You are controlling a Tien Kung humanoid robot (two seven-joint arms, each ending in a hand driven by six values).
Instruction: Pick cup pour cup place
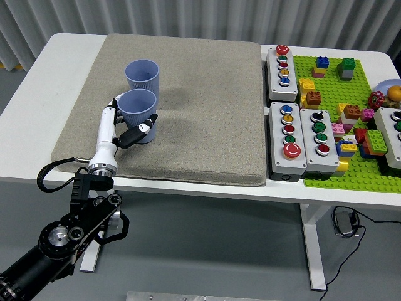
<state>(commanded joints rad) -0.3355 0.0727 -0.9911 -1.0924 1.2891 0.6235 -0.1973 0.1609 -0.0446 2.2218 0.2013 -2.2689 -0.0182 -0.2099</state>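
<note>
Left of centre, the left hand [125,128] has its fingers wrapped around the near blue cup [138,115], which stands just beside the far blue cup [143,78] on the beige mat [200,106]; lifting carelessly could knock that neighbour over.

Two upright blue cups [137,114], near-touching.

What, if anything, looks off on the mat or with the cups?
Nothing stands out. Both blue cups stand upright on the grey mat: the near cup with the left hand wrapped around it, the far cup just behind. No spill shows. The button boxes and bricks on the green baseplate lie to the right.
</note>
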